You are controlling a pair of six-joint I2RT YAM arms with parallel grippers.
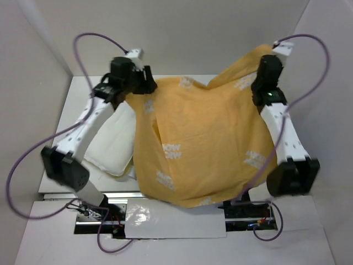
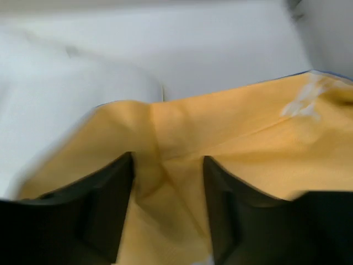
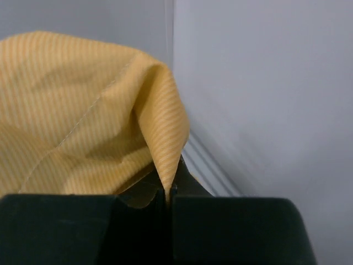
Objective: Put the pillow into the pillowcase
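The pillowcase (image 1: 204,138) shows its orange-yellow side and hangs spread between both grippers, lifted off the table. My right gripper (image 1: 263,93) is shut on its upper right corner; in the right wrist view the jaws (image 3: 171,187) pinch a fold of the yellow cloth (image 3: 83,110). My left gripper (image 1: 144,83) is at the upper left corner. In the left wrist view its jaws (image 2: 168,165) stand apart with yellow cloth (image 2: 248,138) bunched between them. The white pillow (image 1: 113,146) lies on the table under the left arm, partly covered by the pillowcase, and also shows in the left wrist view (image 2: 71,94).
White walls enclose the table (image 1: 83,94) on the left, back and right. The pillowcase's lower edge hangs over the near table edge by the arm bases. Purple cables (image 1: 16,182) loop beside both arms.
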